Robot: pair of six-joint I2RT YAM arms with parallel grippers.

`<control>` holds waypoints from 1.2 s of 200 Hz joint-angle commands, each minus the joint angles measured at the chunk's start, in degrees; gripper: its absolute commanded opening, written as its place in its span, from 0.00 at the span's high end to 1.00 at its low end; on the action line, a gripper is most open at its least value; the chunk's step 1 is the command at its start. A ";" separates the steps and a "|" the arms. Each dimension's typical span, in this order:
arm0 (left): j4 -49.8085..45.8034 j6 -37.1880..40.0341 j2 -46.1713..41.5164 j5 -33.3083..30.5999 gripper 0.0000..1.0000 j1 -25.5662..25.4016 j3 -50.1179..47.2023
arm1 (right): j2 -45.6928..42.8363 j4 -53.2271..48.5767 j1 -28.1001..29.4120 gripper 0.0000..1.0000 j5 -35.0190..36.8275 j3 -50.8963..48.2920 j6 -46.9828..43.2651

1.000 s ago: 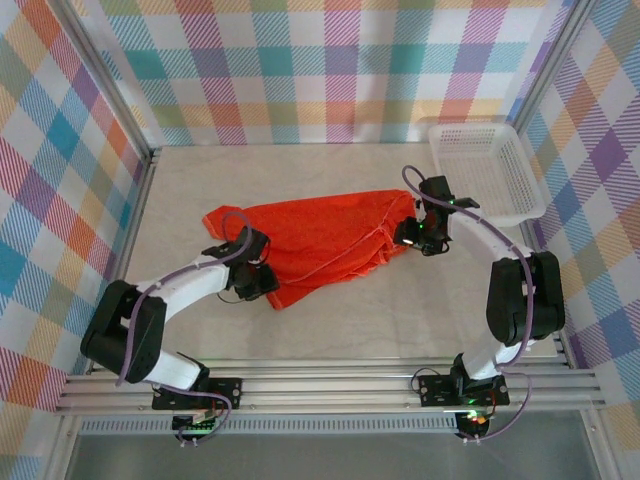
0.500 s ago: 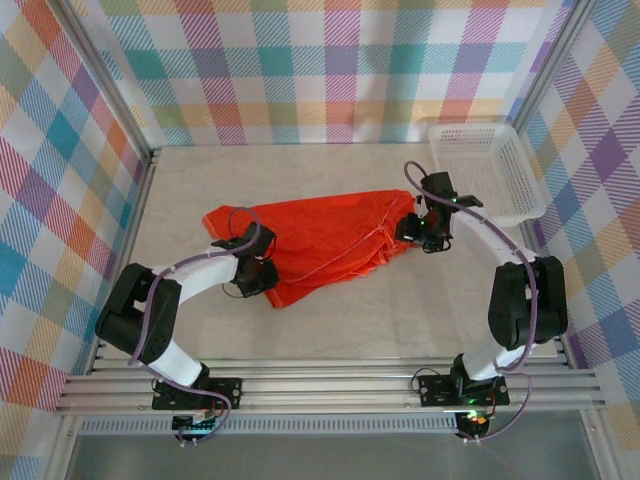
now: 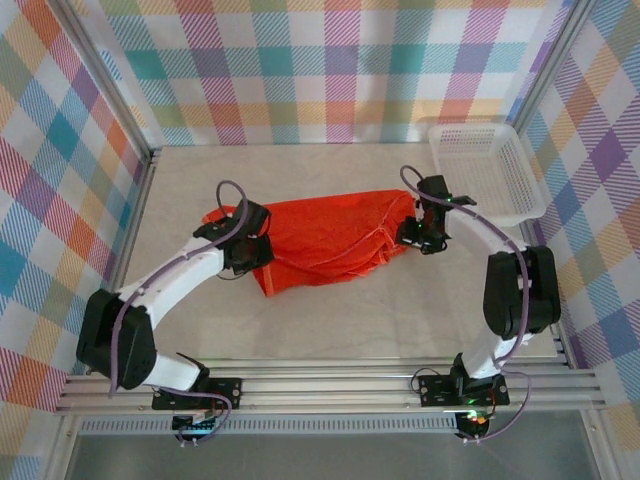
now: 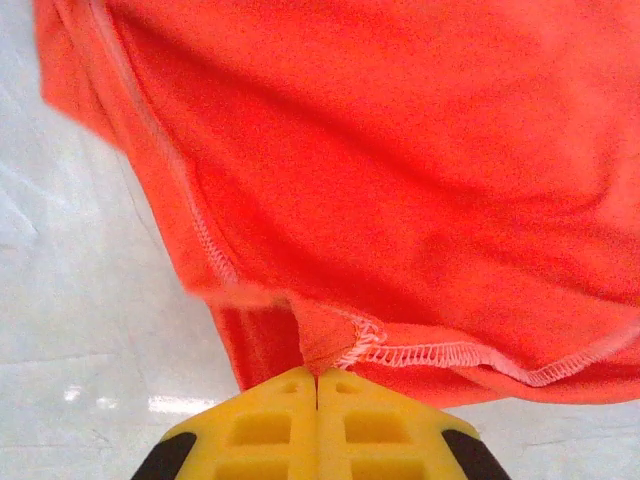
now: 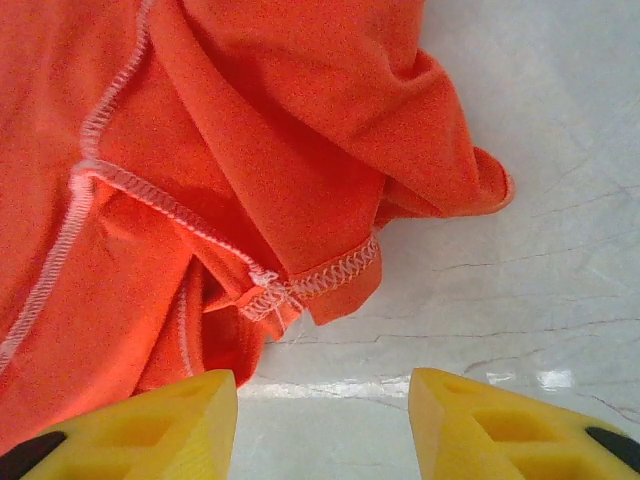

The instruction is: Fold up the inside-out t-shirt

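The inside-out t-shirt (image 3: 330,235) is bright orange-red and lies crumpled across the middle of the table, white seam stitching showing. My left gripper (image 3: 245,247) is at its left end. In the left wrist view the yellow fingers (image 4: 270,420) are pressed together, pinching a stitched hem fold of the t-shirt (image 4: 400,180), so my left gripper (image 4: 318,376) is shut on it. My right gripper (image 3: 418,238) hovers at the shirt's right end. It is open (image 5: 320,388), bare table between its fingers, and a hemmed corner of the t-shirt (image 5: 200,150) lies just ahead of the tips.
A white plastic basket (image 3: 485,170) stands at the back right corner. Checked walls and metal posts enclose the table (image 3: 400,310) on three sides. Bare tabletop lies in front of the shirt and behind it.
My left gripper has shut on the shirt's hem and moved away from the near edge, dragging the shirt's near-left corner with it. The right gripper has hardly moved.
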 commanded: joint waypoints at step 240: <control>-5.29 2.53 -2.08 -2.48 1.00 -0.48 1.12 | 9.50 10.53 1.92 0.74 -2.01 -0.48 11.64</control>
